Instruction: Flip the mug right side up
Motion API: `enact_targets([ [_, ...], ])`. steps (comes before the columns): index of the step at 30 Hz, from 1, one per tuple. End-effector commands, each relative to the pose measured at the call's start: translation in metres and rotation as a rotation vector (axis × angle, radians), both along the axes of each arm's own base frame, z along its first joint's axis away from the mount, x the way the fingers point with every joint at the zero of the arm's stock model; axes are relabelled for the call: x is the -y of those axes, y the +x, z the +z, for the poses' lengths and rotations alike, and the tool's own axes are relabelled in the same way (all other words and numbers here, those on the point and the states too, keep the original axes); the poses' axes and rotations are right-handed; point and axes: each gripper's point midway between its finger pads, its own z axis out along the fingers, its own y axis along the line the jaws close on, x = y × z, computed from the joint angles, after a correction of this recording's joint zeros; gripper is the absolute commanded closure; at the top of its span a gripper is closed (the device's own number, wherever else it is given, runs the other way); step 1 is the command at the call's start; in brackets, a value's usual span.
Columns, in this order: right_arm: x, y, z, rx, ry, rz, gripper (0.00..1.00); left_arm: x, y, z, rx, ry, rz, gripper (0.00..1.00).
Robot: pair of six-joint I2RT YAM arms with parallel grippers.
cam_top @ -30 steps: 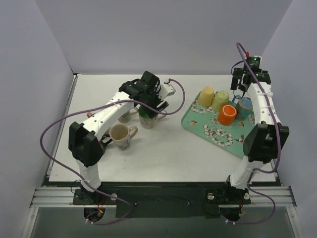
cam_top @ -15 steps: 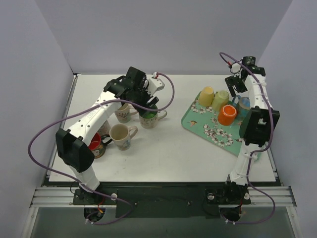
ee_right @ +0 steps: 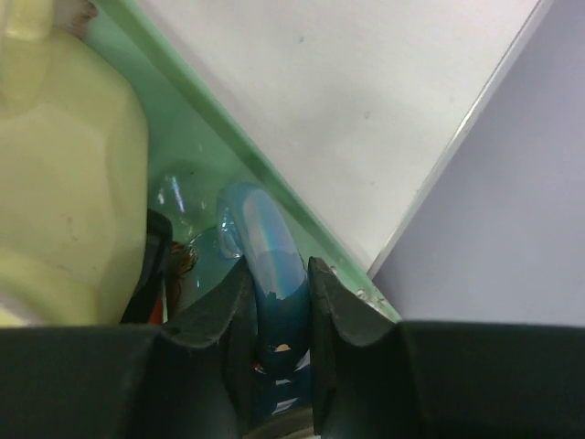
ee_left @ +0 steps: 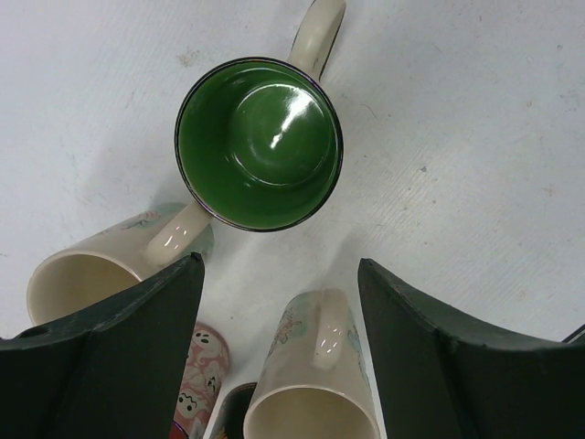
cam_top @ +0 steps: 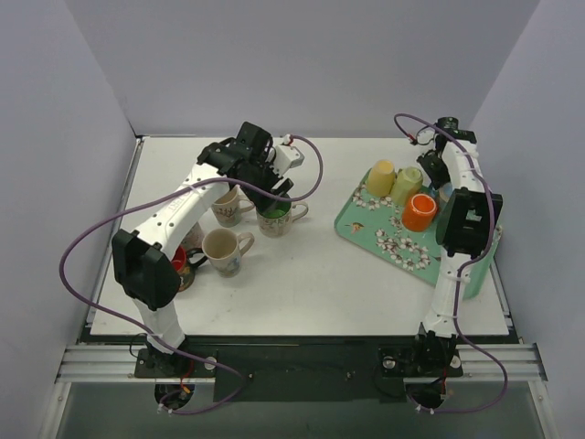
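Observation:
A blue mug (ee_right: 265,251) stands on the green floral tray (cam_top: 384,240) at the right, near its far corner. My right gripper (ee_right: 277,274) is shut on the mug's glossy blue handle, one finger on each side. In the top view the right gripper (cam_top: 441,176) points down at that corner and the arm hides most of the mug. My left gripper (ee_left: 279,274) is open and holds nothing. It hangs above a green-lined mug (ee_left: 259,142) that stands upright on the table.
On the tray stand a yellow cup (cam_top: 380,178), a yellow-green cup (cam_top: 406,186) and an orange cup (cam_top: 420,211). Near the green-lined mug (cam_top: 274,218) are two cream mugs (cam_top: 228,208) (cam_top: 224,247) and a ghost-patterned mug (ee_left: 196,393). The table's right edge runs beside the tray.
My right gripper has shut on the blue mug's handle, and the right arm has folded closer in over the tray. The left gripper has shifted slightly left above the green-lined mug and stays open.

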Motion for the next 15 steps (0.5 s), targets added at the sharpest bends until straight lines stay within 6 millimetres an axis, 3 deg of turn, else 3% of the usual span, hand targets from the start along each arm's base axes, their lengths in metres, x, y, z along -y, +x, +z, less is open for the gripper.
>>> enact_targets([
  [1,0.001,-0.008,0.007,-0.05,-0.065,0.019,1.0,0.003,0.005,0.021,0.046,-0.032,-0.01,0.21],
  [6,0.011,-0.021,0.021,-0.053,-0.123,-0.011,1.0,0.002,0.003,0.021,0.045,-0.04,-0.015,0.21],
  [8,0.02,-0.026,0.043,-0.007,-0.173,-0.052,1.0,0.004,0.0,0.022,0.045,-0.05,-0.025,0.21],
  [9,0.023,-0.029,0.065,0.04,-0.195,-0.066,1.0,0.004,-0.002,0.026,0.051,-0.057,-0.027,0.21],
  [10,0.026,-0.033,0.072,0.056,-0.219,-0.083,1.0,0.005,-0.004,0.027,0.048,-0.069,-0.036,0.21],
  [11,0.027,-0.036,0.099,0.124,-0.232,-0.104,1.0,0.006,-0.007,0.029,0.048,-0.077,-0.042,0.21],
  [15,0.03,-0.052,0.153,0.294,-0.235,-0.188,1.0,0.01,-0.021,0.042,0.04,-0.135,-0.069,0.21],
])
